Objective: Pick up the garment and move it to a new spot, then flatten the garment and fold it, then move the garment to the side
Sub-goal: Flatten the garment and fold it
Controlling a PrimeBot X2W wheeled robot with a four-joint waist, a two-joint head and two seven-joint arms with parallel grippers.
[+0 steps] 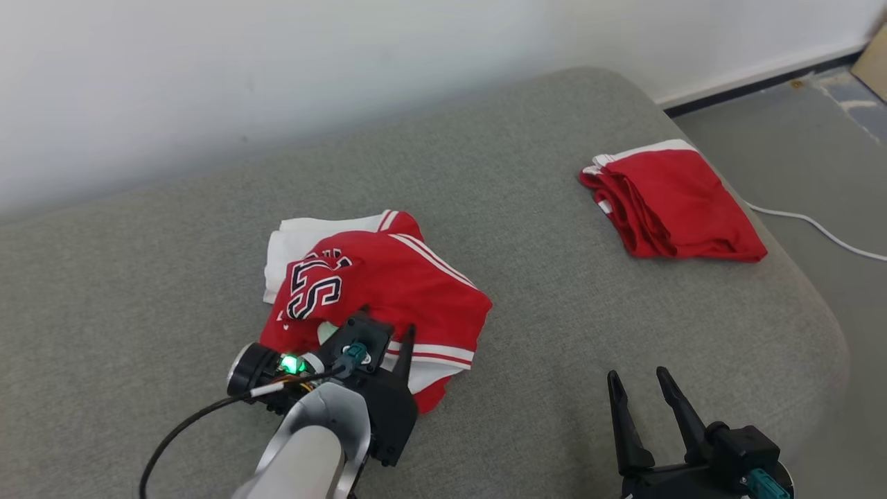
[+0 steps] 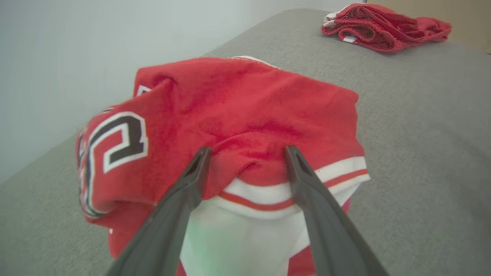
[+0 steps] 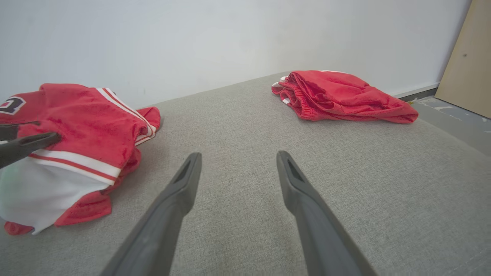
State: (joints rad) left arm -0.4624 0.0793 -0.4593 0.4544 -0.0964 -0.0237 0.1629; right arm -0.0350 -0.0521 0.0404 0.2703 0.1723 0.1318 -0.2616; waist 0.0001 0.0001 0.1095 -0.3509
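A crumpled red and white jersey, the garment (image 1: 388, 277), lies in the middle of the grey cushion (image 1: 554, 326), a black and white number on its left part. My left gripper (image 1: 386, 322) is at its near edge, open. In the left wrist view the two fingers (image 2: 191, 184) straddle a raised ridge of the garment (image 2: 230, 99) just above its white and red striped hem. My right gripper (image 1: 637, 374) hovers open over bare cushion at the lower right, nothing between its fingers (image 3: 180, 188). The right wrist view has the garment (image 3: 84, 115) at its left.
A second red garment (image 1: 675, 201), folded, lies near the cushion's far right edge. Beyond that edge are grey floor (image 1: 797, 138) and a white cable (image 1: 811, 225). A white wall (image 1: 277, 83) runs behind the cushion. A wooden board (image 3: 466, 57) leans at the right.
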